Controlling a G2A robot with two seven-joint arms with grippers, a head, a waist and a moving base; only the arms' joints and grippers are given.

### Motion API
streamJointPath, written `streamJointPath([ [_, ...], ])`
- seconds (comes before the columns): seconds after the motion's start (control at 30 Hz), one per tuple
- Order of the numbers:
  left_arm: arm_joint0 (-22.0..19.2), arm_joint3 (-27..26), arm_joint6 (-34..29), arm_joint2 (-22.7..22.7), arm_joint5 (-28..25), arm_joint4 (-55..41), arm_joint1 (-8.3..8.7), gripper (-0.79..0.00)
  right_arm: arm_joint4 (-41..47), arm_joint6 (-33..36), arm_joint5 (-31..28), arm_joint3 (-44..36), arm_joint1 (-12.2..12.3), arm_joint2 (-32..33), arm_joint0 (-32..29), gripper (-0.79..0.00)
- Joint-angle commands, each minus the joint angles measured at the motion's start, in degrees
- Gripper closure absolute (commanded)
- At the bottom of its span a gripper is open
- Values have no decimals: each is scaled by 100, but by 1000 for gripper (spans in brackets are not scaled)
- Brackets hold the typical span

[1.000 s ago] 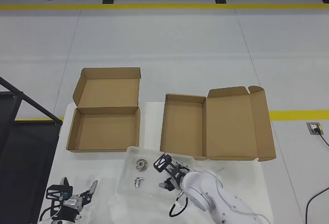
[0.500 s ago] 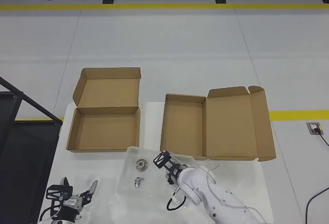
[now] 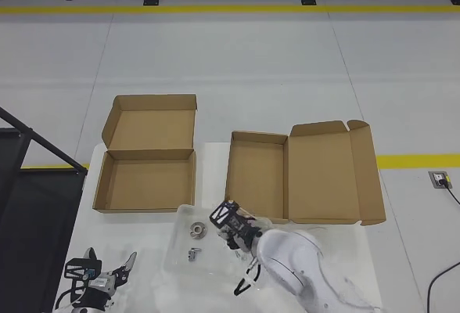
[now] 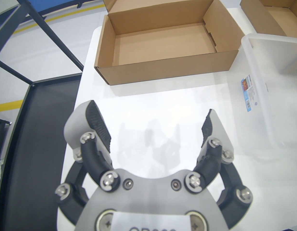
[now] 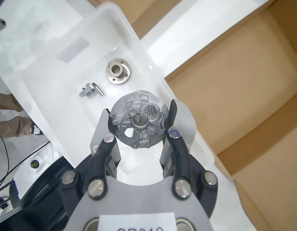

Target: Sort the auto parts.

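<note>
Right gripper clamps a grey slotted hub, its cut-outs clear from the wrist, flange at its 11 o'clock; left gripper gapes wide.

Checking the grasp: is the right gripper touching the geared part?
Touching. In the right wrist view, both pads of the right gripper press against the sides of the part.

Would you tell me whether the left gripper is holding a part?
No, the left gripper has its jaws open with nothing between them.
</note>
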Motion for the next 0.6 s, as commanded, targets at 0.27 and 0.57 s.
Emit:
streamJointPath([
  [0.27, 0, 0, 0, 0, 0, 0, 0, -785, -418, -392, 377, 528, -94, 304, 832, 0],
  [0.57, 0, 0, 0, 0, 0, 0, 0, -785, 286, -1175, 771, 3124, -502, -79, 2339, 0],
])
